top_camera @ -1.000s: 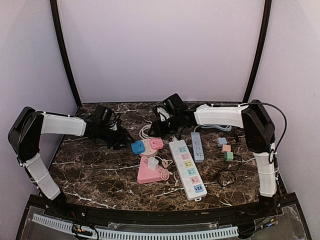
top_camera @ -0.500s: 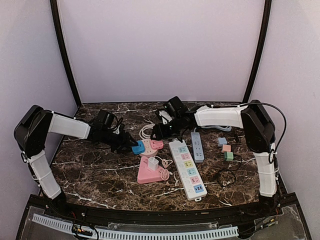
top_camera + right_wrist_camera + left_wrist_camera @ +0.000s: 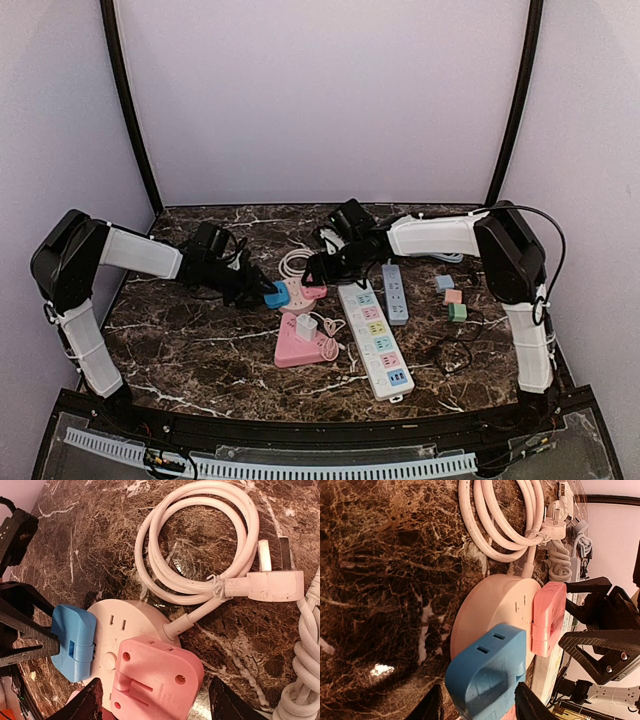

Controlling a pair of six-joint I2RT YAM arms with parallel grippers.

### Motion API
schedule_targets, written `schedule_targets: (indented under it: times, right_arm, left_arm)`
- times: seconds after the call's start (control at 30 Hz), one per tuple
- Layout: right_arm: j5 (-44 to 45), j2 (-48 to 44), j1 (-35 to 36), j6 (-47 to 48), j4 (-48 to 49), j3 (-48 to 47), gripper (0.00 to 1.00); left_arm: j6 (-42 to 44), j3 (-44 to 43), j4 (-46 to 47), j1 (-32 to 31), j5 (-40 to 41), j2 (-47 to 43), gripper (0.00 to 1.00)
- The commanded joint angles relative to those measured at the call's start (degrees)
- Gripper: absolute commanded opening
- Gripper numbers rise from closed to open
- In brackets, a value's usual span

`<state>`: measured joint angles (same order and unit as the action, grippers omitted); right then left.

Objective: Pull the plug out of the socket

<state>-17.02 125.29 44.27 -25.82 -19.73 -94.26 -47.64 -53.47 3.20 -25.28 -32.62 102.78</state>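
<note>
Seen from above, a round socket (image 3: 295,292) lies mid-table (image 3: 180,340) with a blue plug (image 3: 275,297) on its left edge and a pink plug (image 3: 313,289) on its right. The left gripper (image 3: 262,293) reaches the blue plug and the right gripper (image 3: 318,276) reaches the pink one. Nearer the arms are a pink triangular socket (image 3: 298,350) carrying a white charger (image 3: 306,327), a long white power strip (image 3: 375,338) and a shorter grey strip (image 3: 395,293). Any print on them is too small to read.

The left wrist camera shows the blue plug (image 3: 485,675) seated on the round socket (image 3: 490,607), with the pink plug (image 3: 549,617) beside it. The left gripper (image 3: 480,710) stands spread, its fingers (image 3: 432,707) on either side of the blue plug. A thin dark gap shows on one side. Whether the other finger touches, I cannot tell. The plug's face has faint raised marks that are not legible. The right gripper (image 3: 567,614) flanks the pink plug.

In the right wrist view, the right gripper (image 3: 157,705) is spread wide around the pink plug (image 3: 155,675), with its fingers (image 3: 90,705) clear of both sides. The blue plug (image 3: 72,640) sits on the far side of the socket (image 3: 127,625). The socket's coiled white cord (image 3: 200,545) ends in a white plug (image 3: 275,582) lying flat.
</note>
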Motion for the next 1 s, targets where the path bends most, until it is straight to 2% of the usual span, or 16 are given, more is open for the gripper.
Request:
schedule_targets:
  times: [0.0,0.23,0.47,0.63,0.97]
  right_arm:
    - [-2.09,1.51,-0.24,-1.43,1.31,0.56,0.69]
    - [-3.08,2.1,-0.28,-2.36,1.97,0.83,0.6]
    - [-3.28,2.5,-0.25,-2.81,2.24,1.05,0.56]
    - [-2.96,2.51,-0.24,-2.94,2.3,1.44,0.55]
    - [-2.41,3.1,-0.15,-2.65,1.98,1.54,0.54]
  left_arm:
    - [-0.66,0.54,0.67,0.18,-1.24,0.4,0.47]
    - [-2.97,1.18,2.93,0.14,-2.43,1.45,0.44]
    - [-6.24,2.25,6.59,0.14,-4.25,2.5,0.39]
    - [-9.04,3.17,9.07,0.14,-4.93,1.99,0.29]
    - [-8.7,2.81,8.69,-0.18,-4.95,1.01,0.13]
